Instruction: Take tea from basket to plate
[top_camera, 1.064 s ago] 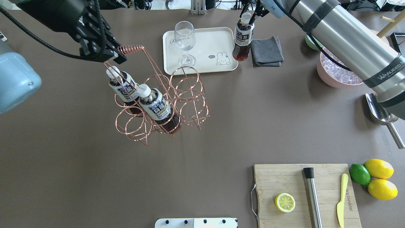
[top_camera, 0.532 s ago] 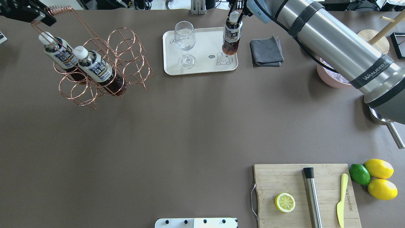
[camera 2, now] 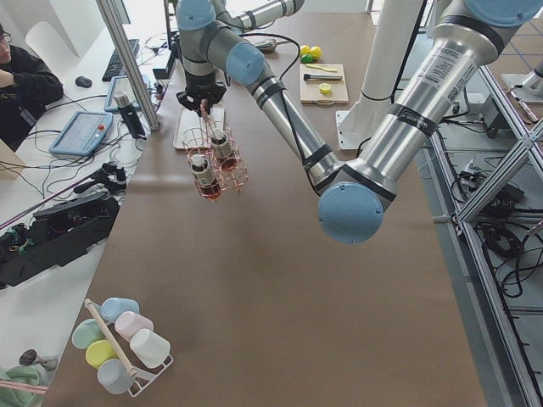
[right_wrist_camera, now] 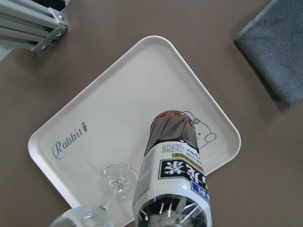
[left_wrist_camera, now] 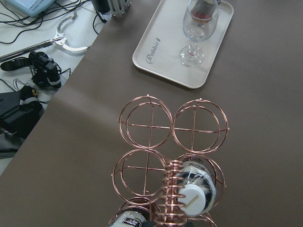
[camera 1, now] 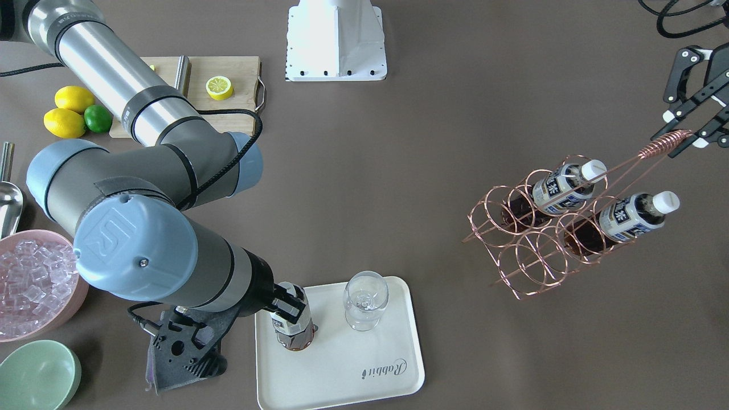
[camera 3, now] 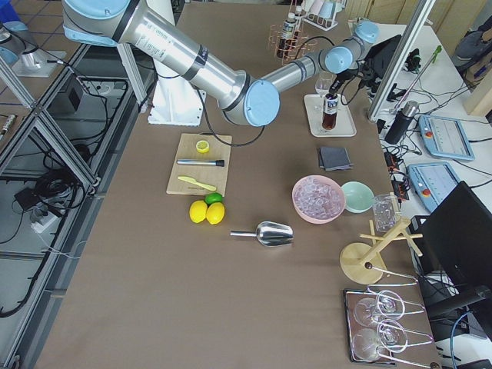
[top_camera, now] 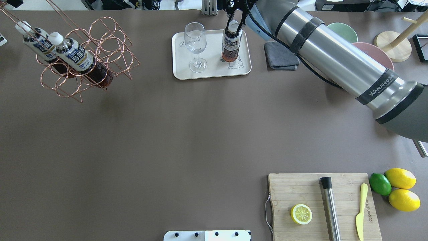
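Currently my right claw (top_camera: 233, 20) is clenched on the tea (top_camera: 230, 45), gripping it at the neck just under the white cap. The tea hangs directly below this claw, nearly upright, label facing outward.

1. Position of the tea: over the plate (top_camera: 214, 73), in the half nearest the grey cloth (top_camera: 281, 55). In the right wrist view its base covers part of the bear drawing (right_wrist_camera: 206, 132).
2. Contact: the front view places the base at the plate surface; I cannot tell whether it touches or hangs just above.
3. Neighbour: a glass (top_camera: 195, 36) stands on the same plate, beside the tea and apart from it.

My left claw (camera 1: 690, 130) is closed on the coiled handle (camera 1: 667, 140) of the basket (left_wrist_camera: 146, 125).

1. Position of the basket: at the far left end of the table, well apart from the plate, tilted.
2. Contents: two more bottles (camera 1: 561, 185) in cells diagonal to each other; the other four cells show only wire.
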`<state>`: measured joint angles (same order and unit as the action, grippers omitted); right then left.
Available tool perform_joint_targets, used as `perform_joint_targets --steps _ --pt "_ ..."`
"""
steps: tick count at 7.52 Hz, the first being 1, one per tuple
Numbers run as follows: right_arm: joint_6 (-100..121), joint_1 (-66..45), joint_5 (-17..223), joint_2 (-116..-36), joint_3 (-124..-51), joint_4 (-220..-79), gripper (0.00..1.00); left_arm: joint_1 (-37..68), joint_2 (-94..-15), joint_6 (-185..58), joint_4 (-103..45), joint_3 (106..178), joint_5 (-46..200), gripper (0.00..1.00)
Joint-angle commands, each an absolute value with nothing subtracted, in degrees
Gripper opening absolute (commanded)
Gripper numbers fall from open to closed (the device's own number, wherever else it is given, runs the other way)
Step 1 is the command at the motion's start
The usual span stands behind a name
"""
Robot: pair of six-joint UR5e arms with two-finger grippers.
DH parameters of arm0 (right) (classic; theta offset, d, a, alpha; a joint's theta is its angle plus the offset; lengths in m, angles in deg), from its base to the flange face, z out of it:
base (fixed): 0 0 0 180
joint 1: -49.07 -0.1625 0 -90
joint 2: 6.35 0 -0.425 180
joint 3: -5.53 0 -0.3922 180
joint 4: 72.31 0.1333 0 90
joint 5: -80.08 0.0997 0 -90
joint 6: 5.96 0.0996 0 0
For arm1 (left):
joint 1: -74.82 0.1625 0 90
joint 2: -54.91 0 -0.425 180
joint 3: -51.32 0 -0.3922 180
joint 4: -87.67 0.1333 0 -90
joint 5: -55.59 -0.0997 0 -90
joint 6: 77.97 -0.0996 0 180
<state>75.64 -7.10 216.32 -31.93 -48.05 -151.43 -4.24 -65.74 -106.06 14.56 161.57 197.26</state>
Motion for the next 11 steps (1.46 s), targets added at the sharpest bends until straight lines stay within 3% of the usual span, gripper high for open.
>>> perform_joint_targets --steps 1,4,9,10,11 --pt "75.7 -6.7 215.6 -31.7 -47.5 -150.6 0.0 -5.7 -67.3 -117.2 14.6 154.8 189.5 0.0" --pt "75.7 -6.9 215.5 -31.7 -47.1 -150.5 0.99 -8.4 -67.4 -133.1 14.5 147.1 184.3 0.0" --pt "75.4 -7.4 216.6 -31.4 -48.4 -151.4 1.0 -8.6 -68.0 -145.7 12.1 140.1 176.7 0.0" --pt "74.3 -7.4 218.3 -32.8 -52.4 -154.5 1.0 -8.8 -68.4 -145.8 7.8 137.8 174.8 0.0" --pt "70.5 -7.4 217.9 -38.3 -61.7 -159.2 1.0 -9.4 -69.3 -145.6 6.4 135.5 174.8 0.0"
